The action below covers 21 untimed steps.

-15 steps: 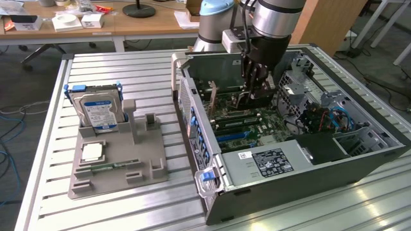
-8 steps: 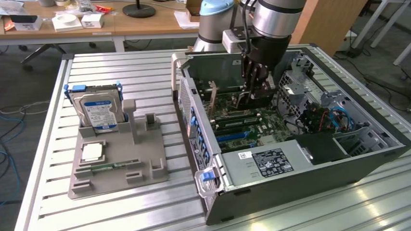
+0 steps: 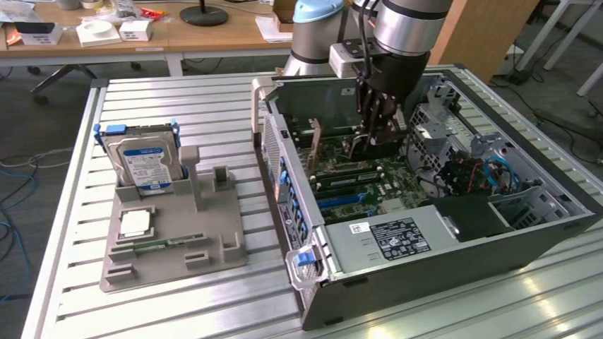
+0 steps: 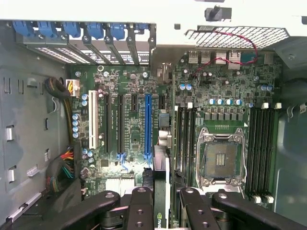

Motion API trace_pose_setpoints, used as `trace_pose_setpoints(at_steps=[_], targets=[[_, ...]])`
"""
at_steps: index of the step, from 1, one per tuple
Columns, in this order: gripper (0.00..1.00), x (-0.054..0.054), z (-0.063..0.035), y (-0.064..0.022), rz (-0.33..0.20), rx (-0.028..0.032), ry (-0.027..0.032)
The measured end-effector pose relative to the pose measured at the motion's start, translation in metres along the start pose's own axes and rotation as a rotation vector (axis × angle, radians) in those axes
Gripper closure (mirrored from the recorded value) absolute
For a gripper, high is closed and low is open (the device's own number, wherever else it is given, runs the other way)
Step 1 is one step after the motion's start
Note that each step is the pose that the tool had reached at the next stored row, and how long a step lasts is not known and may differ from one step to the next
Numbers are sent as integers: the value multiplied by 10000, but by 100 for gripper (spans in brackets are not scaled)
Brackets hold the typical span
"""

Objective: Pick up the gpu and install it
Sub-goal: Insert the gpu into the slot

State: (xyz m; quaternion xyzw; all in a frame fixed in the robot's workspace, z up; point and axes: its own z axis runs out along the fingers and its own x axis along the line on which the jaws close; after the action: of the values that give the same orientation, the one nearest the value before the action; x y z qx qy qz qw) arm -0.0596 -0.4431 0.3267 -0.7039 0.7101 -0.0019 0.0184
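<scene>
Here the black claw (image 4: 165,203) pinches the thin, flat gpu (image 4: 161,184) edge-on.

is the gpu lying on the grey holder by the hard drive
No, the gpu is gripped between the fingers inside the open computer case, above the motherboard.

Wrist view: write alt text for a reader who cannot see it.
The gripper holds the gpu edge-on above a computer's motherboard, close to the long blue slot. An empty processor socket sits further along the board.
</scene>
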Motion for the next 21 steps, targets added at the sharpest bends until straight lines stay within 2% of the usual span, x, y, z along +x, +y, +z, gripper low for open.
trace_pose_setpoints(at_steps=[7,21], targets=[[74,39,-1,-2,0,0,-1],[74,41,20,-2,0,0,-2]])
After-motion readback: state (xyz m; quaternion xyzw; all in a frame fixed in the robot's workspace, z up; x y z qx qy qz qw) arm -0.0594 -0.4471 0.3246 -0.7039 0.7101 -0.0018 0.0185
